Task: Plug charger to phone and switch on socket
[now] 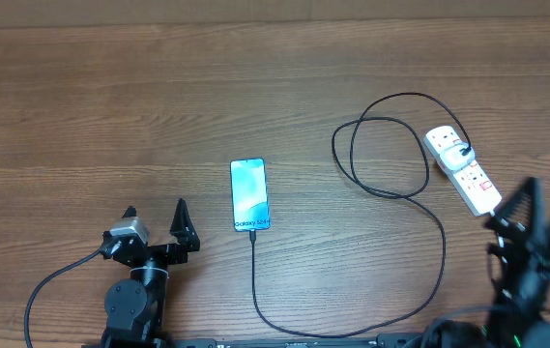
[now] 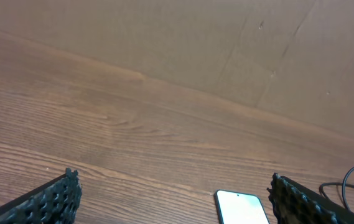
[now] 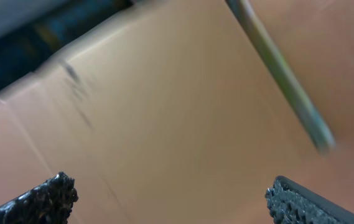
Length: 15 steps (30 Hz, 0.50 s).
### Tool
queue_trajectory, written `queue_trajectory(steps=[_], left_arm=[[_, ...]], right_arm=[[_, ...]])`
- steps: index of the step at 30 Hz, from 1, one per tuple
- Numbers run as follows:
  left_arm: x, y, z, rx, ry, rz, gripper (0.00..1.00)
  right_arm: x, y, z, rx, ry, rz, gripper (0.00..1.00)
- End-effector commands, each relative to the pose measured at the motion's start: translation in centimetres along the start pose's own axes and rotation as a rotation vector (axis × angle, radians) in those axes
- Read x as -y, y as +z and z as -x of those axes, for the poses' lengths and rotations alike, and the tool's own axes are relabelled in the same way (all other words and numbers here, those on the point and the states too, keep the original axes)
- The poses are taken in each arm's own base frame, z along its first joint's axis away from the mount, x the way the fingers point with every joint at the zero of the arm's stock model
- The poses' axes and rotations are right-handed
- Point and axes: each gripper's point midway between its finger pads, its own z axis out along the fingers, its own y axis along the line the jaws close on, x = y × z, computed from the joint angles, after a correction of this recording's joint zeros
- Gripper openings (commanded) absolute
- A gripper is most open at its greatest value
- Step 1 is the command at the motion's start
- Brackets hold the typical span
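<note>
The phone [image 1: 248,195] lies flat mid-table with its light blue screen up and dark text at its near end. Its far end [image 2: 242,207] shows at the bottom of the left wrist view. The charger [image 1: 444,251], a thin black cable, runs from the phone's near end along the front, then loops up to the socket [image 1: 462,169], a white power strip at the right. My left gripper [image 1: 156,215] stands open to the left of the phone. My right gripper [image 1: 547,205] stands open just below the socket; its camera shows a blurred brown wall between the fingertips [image 3: 292,202].
A brown cardboard wall [image 2: 226,56] runs along the table's far edge. The robots' own thick black cables [image 1: 47,290] trail near the front edge by each arm base.
</note>
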Motion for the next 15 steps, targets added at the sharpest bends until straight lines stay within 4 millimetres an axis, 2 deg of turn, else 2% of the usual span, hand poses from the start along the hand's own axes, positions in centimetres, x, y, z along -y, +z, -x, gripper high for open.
queue_trajectory(steps=[1, 4, 6, 9, 15], left_arm=[[0.0, 0.0, -0.2, -0.003, -0.006, -0.003, 1.00], [0.0, 0.0, -0.2, -0.003, -0.006, -0.003, 0.99], [0.0, 0.0, -0.2, -0.003, -0.006, -0.003, 1.00], [0.0, 0.0, -0.2, -0.003, -0.006, -0.003, 1.00], [0.0, 0.0, -0.2, -0.003, -0.006, -0.003, 1.00]], right_arm=[[4.0, 0.5, -5.0, -0.074, 0.155, -0.099, 1.00], [6.8, 0.2, -9.0, -0.143, 0.207, -0.165, 1.00], [8.1, 0.0, -10.8, -0.175, 0.223, -0.197, 1.00], [9.2, -0.3, -12.4, -0.204, 0.219, -0.224, 1.00], [10.3, -0.7, -13.9, -0.234, 0.212, -0.251, 1.00]])
